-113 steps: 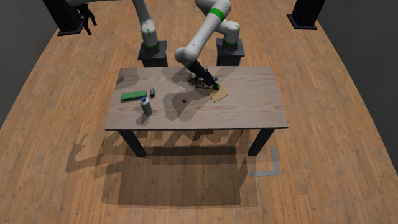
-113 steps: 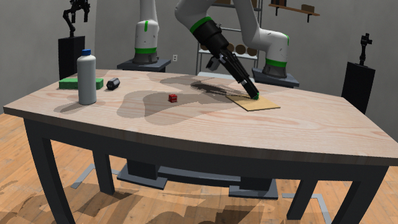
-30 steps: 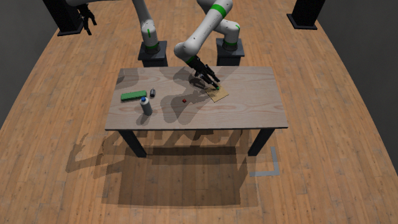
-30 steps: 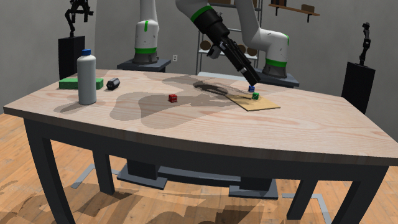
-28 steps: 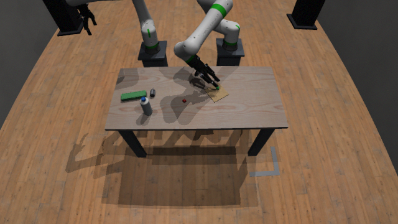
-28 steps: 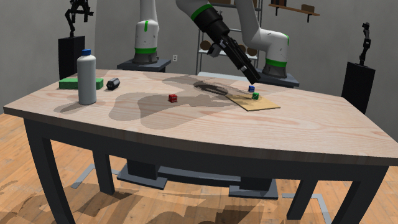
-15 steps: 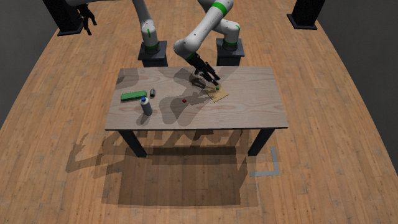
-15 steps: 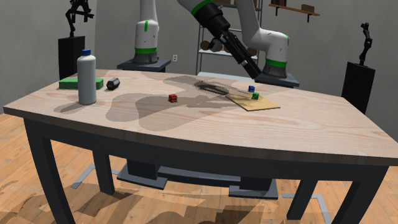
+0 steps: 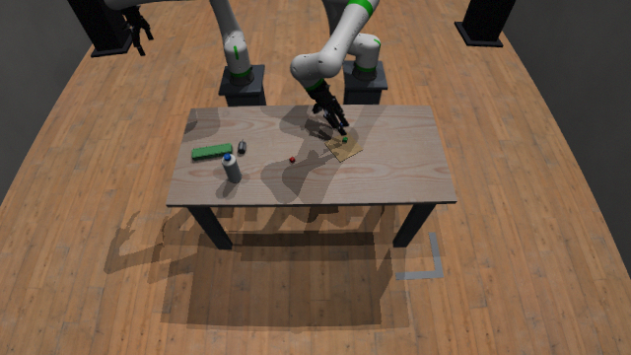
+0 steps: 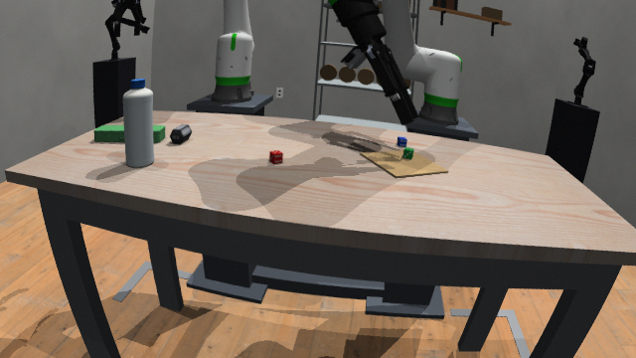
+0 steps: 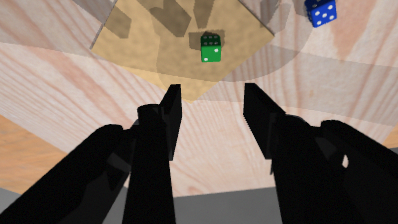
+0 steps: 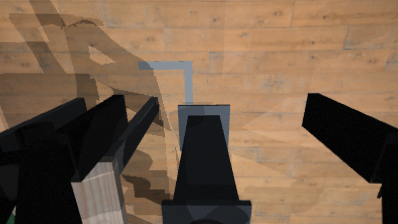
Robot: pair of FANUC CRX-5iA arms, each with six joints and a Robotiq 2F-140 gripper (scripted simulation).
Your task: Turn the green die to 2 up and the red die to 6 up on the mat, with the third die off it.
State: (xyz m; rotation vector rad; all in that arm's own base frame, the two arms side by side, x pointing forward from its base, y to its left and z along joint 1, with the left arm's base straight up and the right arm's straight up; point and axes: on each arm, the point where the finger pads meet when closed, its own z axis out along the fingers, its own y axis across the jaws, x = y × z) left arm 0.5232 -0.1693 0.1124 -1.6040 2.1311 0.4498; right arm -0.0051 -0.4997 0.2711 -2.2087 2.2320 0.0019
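Beyond the tips of the left claw (image 9: 344, 129) (image 10: 408, 119) (image 11: 212, 87), whose fingers were held partly apart with nothing between them, the green die (image 9: 345, 139) (image 10: 407, 153) (image 11: 211, 48) was seen resting flat on the mat (image 9: 343, 153) (image 10: 402, 169) (image 11: 145, 52), its 2 apparently uppermost. Just off the mat, towards the arm bases, the blue die (image 10: 401, 141) (image 11: 322, 12) was left. Farther out, the red die (image 9: 292, 160) (image 10: 276, 157) was set on the desk (image 9: 394, 173) (image 10: 318, 199), between bottle and mat; its top number could not be read. A sideways reach towards the bottle was judged due next, the left claw being nearer; the right claw (image 9: 146, 45) (image 12: 214, 110) was held wide, off the desk.
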